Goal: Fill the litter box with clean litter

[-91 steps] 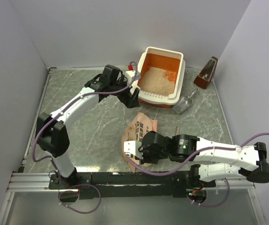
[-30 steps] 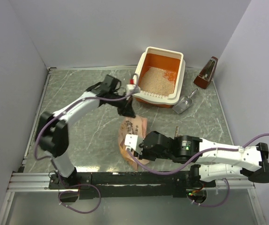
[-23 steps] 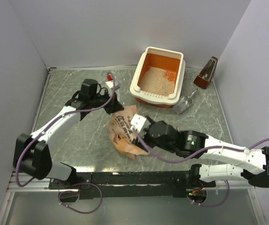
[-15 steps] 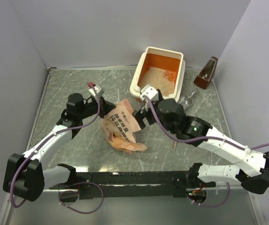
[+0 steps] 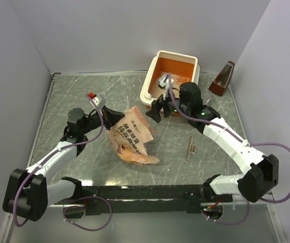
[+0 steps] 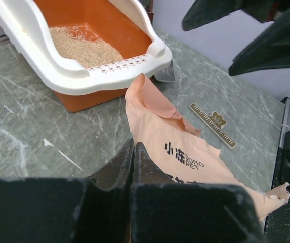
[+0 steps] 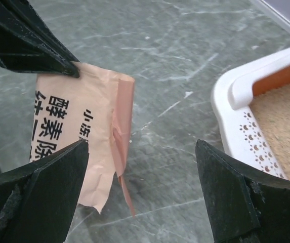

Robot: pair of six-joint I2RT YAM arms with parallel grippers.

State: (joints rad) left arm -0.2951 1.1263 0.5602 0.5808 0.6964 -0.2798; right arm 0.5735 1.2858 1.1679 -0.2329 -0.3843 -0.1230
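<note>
At table centre, peach-pink bag (image 5: 133, 135) now held by left gripper (image 5: 108, 117) alone, jaws clamped on its left edge; bag slumped on marble table (image 5: 84, 91). Right gripper (image 5: 156, 110), on bag half a second ago, since released: jaws spread wide, empty, withdrawn toward litter box (image 5: 177, 53) at far side. Clean litter (image 6: 81, 48) lying in box, orange floor partly bare; filling judged unfinished. Box's near rim just beside right gripper. Ruler strip (image 5: 190, 148) well apart. Open room left of and nearer than bag.

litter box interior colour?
Bright orange inside the litter box, with a cream-white rim; the left wrist view shows it best.
</note>
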